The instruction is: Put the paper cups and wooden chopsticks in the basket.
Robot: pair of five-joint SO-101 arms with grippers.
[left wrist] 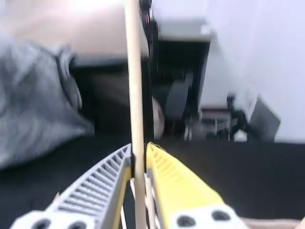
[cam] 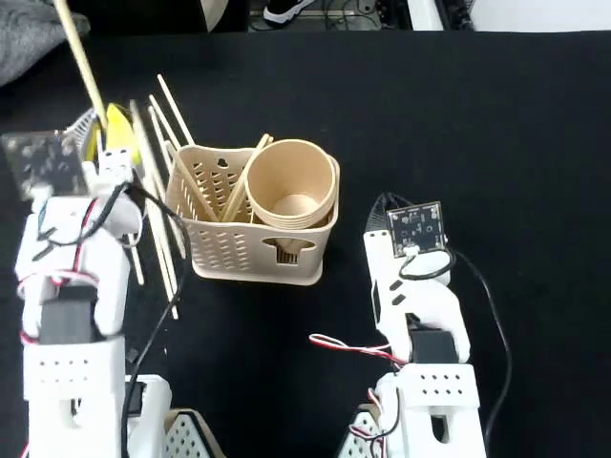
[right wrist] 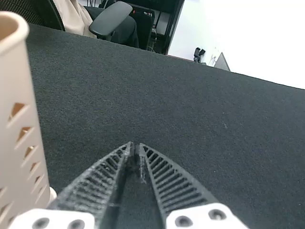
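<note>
A beige slotted basket (cam: pixel 229 253) stands mid-table holding stacked paper cups (cam: pixel 292 186) and a couple of wooden chopsticks (cam: pixel 241 181). Several more chopsticks (cam: pixel 160 215) lie on the black table against the basket's left side. My left gripper (cam: pixel 105 129) (left wrist: pixel 138 151) is raised left of the basket, shut on one chopstick (cam: pixel 81 57) (left wrist: pixel 134 86) that stands nearly upright between its fingers. My right gripper (right wrist: pixel 135 150) is shut on nothing, low over bare cloth to the right of the basket (right wrist: pixel 16 119); its arm (cam: pixel 415 277) sits there.
A grey cloth (cam: pixel 33 33) (left wrist: pixel 38 114) lies at the table's far left corner. Beyond the table's back edge are chairs and cables (right wrist: pixel 112 19). Open black tabletop (cam: pixel 496 124) spreads to the right of the basket.
</note>
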